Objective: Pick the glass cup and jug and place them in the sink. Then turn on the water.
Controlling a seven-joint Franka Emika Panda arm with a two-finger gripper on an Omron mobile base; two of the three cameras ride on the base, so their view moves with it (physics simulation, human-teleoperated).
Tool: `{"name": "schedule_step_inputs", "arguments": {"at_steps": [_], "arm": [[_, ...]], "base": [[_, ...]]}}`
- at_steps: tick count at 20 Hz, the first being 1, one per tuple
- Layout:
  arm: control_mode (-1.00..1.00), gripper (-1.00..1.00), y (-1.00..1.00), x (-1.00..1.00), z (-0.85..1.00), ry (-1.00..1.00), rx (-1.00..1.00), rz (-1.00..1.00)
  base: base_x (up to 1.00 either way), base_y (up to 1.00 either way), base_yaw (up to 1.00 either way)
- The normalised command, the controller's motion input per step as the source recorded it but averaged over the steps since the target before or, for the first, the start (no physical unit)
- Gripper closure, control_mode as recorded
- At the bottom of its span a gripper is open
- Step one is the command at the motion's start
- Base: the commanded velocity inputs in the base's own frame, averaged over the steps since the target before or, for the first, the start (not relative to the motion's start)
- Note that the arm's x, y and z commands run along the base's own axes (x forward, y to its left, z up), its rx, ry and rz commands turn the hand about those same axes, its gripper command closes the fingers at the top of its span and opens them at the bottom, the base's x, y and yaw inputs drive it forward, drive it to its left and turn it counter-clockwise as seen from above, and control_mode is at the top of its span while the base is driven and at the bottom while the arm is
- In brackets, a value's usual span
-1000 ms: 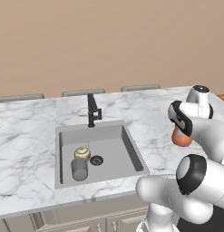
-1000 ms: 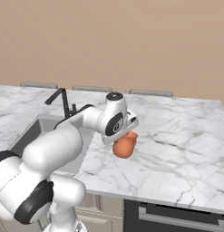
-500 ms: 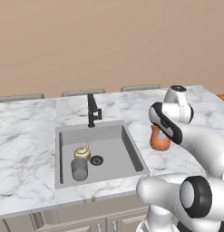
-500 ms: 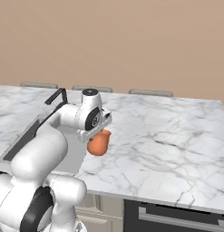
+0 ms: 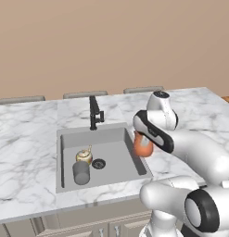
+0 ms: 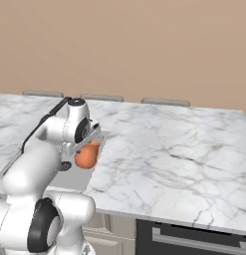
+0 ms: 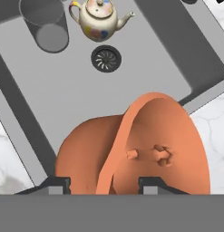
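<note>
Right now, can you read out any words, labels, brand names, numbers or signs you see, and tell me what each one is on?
None: no readable text.
The orange-terracotta rounded jug in the gripper is plain.
The dark-grey cylinder glass cup is unmarked.
The small golden teapot bears coloured blotches, not letters.
The grey rectangular sink and black tap are bare.

Glass cup [image 7: 44, 26] and teapot [image 7: 100, 19] crowd the sink's [image 7: 145, 68] far end; near floor open.
</note>
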Motion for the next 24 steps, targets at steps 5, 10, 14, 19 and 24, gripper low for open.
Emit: {"name": "schedule_step_inputs", "arguments": {"at_steps": [5,10,14,19,24], "arm": [[-1.0,1.0,0.36,0.22,-0.22,0.0,0.03,0.0],[-1.0,1.0,0.15,0.17,-0.43,-0.04,0.0,0.0],[-1.0,1.0,0.37,0.04,-0.34,-0.03,0.0,0.0],[-1.0,1.0,0.45,0.0,-0.13,-0.03,0.01,0.0],[-1.0,1.0,0.13,0.06,-0.47,-0.08,0.0,0.0]], "base": [[0.0,0.0,0.0],[0.0,0.0,0.0],[0.0,0.0,0.0],[0.0,0.0,0.0],[0.0,0.0,0.0]]}}
